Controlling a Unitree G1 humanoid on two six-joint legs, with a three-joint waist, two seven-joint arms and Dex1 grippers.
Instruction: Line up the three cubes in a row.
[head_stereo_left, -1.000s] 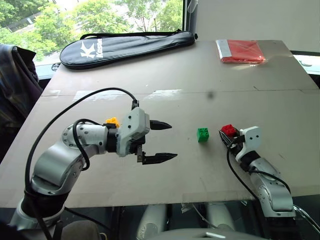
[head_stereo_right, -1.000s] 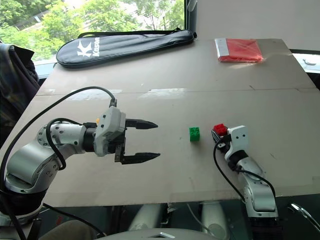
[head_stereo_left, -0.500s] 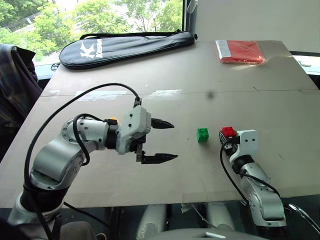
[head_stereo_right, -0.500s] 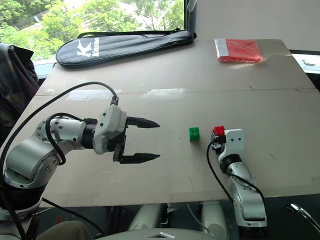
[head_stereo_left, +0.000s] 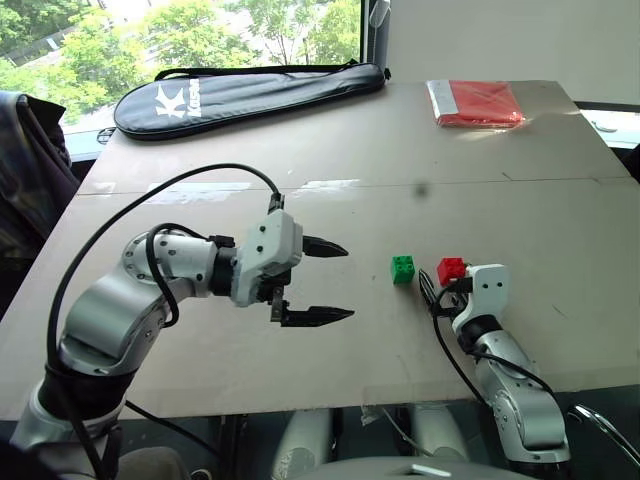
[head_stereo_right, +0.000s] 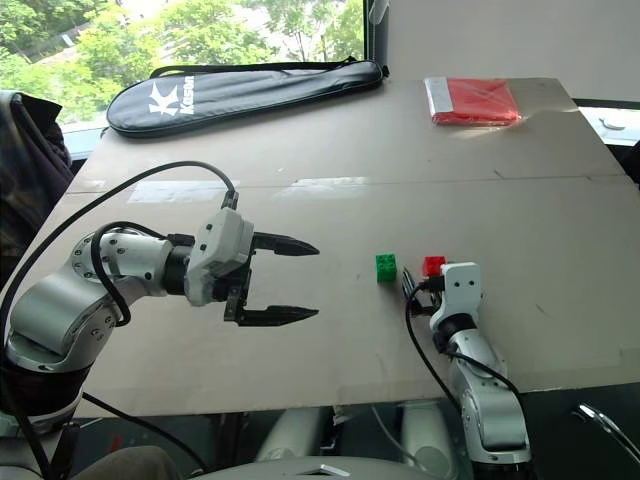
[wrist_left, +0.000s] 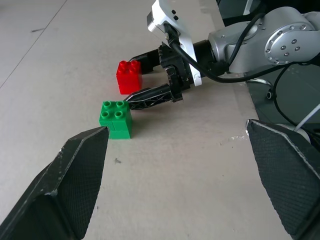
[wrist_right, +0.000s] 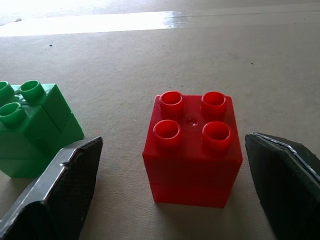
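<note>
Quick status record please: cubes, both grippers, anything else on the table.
red cube: upright on the table, between the open fingers of the right gripper, not gripped
green cube: beside the red cube, a gap between them
left gripper: open, above the table, holding nothing
other items: black racket bag, flat red packet, both at the far edge

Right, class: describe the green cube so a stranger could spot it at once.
On the brown table, look just ahead of the right gripper, whose open fingers flank the red cube. The green cube stands on that cube's left, apart from it, the only green studded brick there.
</note>
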